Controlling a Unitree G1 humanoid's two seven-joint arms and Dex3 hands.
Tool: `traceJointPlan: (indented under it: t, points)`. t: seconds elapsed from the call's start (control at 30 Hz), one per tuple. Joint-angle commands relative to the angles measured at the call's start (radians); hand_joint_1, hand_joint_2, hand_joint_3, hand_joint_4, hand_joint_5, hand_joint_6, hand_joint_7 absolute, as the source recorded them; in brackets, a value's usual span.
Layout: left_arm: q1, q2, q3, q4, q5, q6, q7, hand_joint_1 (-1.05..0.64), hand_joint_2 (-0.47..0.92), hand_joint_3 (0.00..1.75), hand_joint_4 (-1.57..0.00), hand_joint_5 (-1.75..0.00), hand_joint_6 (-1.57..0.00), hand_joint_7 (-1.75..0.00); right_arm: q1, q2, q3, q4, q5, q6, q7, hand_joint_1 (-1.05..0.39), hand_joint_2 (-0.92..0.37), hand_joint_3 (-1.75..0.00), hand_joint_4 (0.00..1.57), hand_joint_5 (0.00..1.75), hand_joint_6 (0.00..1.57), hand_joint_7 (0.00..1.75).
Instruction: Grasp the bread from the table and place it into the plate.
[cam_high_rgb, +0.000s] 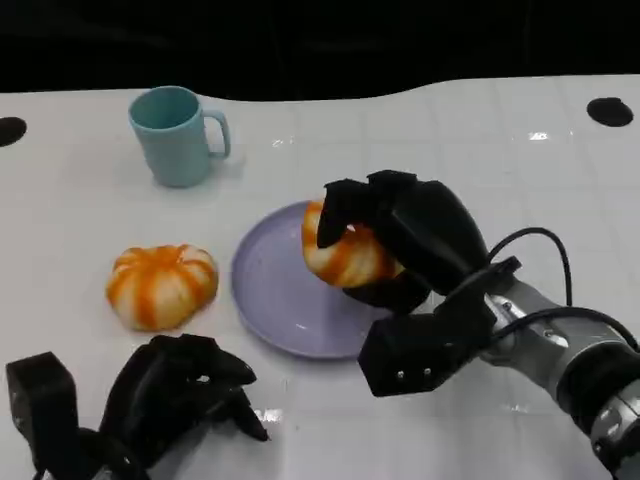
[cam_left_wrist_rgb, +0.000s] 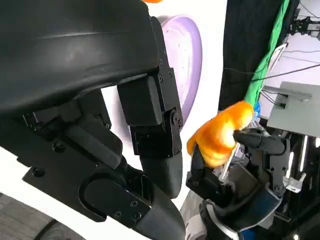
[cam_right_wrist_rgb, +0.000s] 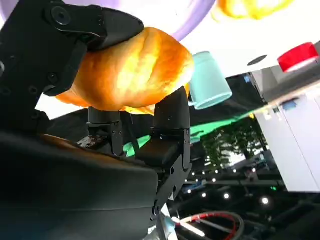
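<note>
Your right hand (cam_high_rgb: 400, 240) grips the bread (cam_high_rgb: 345, 250), holding it over the plate (cam_high_rgb: 275, 290): the placing step. Next, lower it onto the plate and let go. Your left hand (cam_high_rgb: 175, 395) rests near the plate, fingers curled on nothing.

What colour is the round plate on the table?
The round plate is pale purple, clearest in the head view.

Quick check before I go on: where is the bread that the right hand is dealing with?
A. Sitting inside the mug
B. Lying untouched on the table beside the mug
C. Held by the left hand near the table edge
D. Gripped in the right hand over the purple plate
D: the right hand grips the bread over the purple plate, while the left hand holds nothing.
</note>
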Motion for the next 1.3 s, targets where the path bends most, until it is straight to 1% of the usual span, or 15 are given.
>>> traceJointPlan:
  t: [0.03, 0.07, 0.1, 0.17, 0.27, 0.3, 0.37, 0.4, 0.43, 0.47, 0.53, 0.67, 0.93, 1.07, 1.3]
  points:
    - [0.017, 0.014, 0.003, -0.016, -0.002, 0.002, -0.002, -1.05, 0.71, 0.0, -1.57, -0.58, -1.57, -0.2, -0.037, 0.003, 0.007, 0.027, 0.003, 0.032, 0.028, -0.17, -0.37, -1.17, 0.91, 1.62, 0.9, 1.12]
    - [0.018, 0.014, 0.002, -0.019, 0.0, 0.004, 0.002, -1.05, 0.71, 0.0, -1.57, -0.58, -1.57, -0.2, -0.04, 0.005, 0.007, 0.032, 0.006, 0.037, 0.038, -0.18, -0.39, -1.09, 0.89, 1.53, 0.92, 0.99]
    - [0.019, 0.014, 0.001, -0.021, 0.001, 0.006, 0.006, -1.05, 0.71, 0.0, -1.57, -0.59, -1.57, -0.21, -0.042, 0.005, 0.007, 0.035, 0.009, 0.039, 0.048, -0.21, -0.45, -0.92, 0.88, 1.39, 0.95, 0.8]
    - [0.019, 0.013, 0.003, -0.023, -0.003, 0.01, 0.002, -1.05, 0.71, 0.0, -1.57, -0.6, -1.57, -0.22, -0.045, 0.009, -0.002, 0.045, 0.031, 0.037, 0.102, -0.23, -0.54, -0.71, 0.8, 1.25, 0.93, 0.58]
    - [0.017, 0.012, 0.004, -0.021, -0.006, 0.016, 0.002, -1.05, 0.71, 0.0, -1.57, -0.6, -1.57, -0.22, -0.049, 0.009, -0.006, 0.05, 0.05, 0.046, 0.174, -0.26, -0.59, -0.58, 0.68, 1.1, 0.84, 0.42]
    - [0.016, 0.012, 0.004, -0.02, -0.006, 0.017, 0.002, -1.05, 0.71, 0.0, -1.57, -0.6, -1.57, -0.22, -0.051, 0.007, -0.007, 0.05, 0.054, 0.05, 0.199, -0.28, -0.63, -0.5, 0.62, 0.94, 0.78, 0.32]
    - [0.018, 0.012, 0.003, -0.024, -0.002, 0.017, 0.005, -1.05, 0.71, 0.0, -1.57, -0.6, -1.57, -0.21, -0.053, 0.003, -0.005, 0.044, 0.06, 0.068, 0.256, -0.32, -0.7, -0.39, 0.55, 0.75, 0.71, 0.2]
    - [0.018, 0.012, 0.002, -0.026, -0.002, 0.017, 0.004, -1.05, 0.71, 0.0, -1.57, -0.6, -1.57, -0.21, -0.054, 0.001, -0.002, 0.04, 0.058, 0.078, 0.275, -0.41, -0.81, -0.22, 0.47, 0.57, 0.62, 0.11]
    - [0.019, 0.012, 0.002, -0.025, -0.002, 0.016, 0.003, -1.05, 0.71, 0.0, -1.57, -0.6, -1.57, -0.21, -0.053, -0.001, 0.001, 0.035, 0.055, 0.084, 0.287, -0.45, -0.86, -0.14, 0.44, 0.49, 0.59, 0.07]
    - [0.018, 0.013, 0.002, -0.024, -0.002, 0.013, 0.001, -1.05, 0.71, 0.0, -1.57, -0.6, -1.57, -0.21, -0.053, -0.003, 0.001, 0.031, 0.055, 0.091, 0.304, -0.49, -0.89, -0.09, 0.41, 0.44, 0.56, 0.04]
    - [0.018, 0.013, 0.002, -0.023, 0.0, 0.008, 0.001, -1.05, 0.71, 0.0, -1.57, -0.6, -1.57, -0.21, -0.05, -0.003, -0.004, 0.023, 0.063, 0.102, 0.339, -0.61, -0.91, -0.08, 0.25, 0.33, 0.42, 0.01]
    - [0.02, 0.012, 0.001, -0.027, 0.001, 0.009, 0.006, -1.05, 0.72, 0.0, -1.57, -0.6, -1.57, -0.21, -0.042, -0.006, -0.017, -0.003, 0.084, 0.12, 0.408, -0.74, -0.92, -0.12, 0.03, 0.24, 0.24, 0.0]
    - [0.016, 0.01, 0.004, -0.022, -0.004, 0.014, 0.001, -1.05, 0.71, 0.0, -1.57, -0.59, -1.57, -0.2, -0.002, -0.034, -0.039, -0.093, 0.121, 0.137, 0.497, -0.82, -0.92, -0.15, 0.01, 0.19, 0.16, 0.0]
    - [0.016, 0.008, 0.003, -0.023, -0.002, 0.015, 0.006, -1.05, 0.71, 0.0, -1.57, -0.59, -1.57, -0.2, 0.038, -0.065, -0.048, -0.164, 0.14, 0.127, 0.519, -0.81, -0.92, -0.14, 0.02, 0.2, 0.16, 0.0]
    - [0.012, 0.008, 0.003, -0.016, -0.001, 0.008, 0.002, -1.05, 0.71, 0.0, -1.57, -0.59, -1.57, -0.2, 0.126, -0.123, -0.067, -0.274, 0.14, 0.056, 0.453, -0.63, -0.92, -0.04, 0.09, 0.39, 0.27, 0.04]
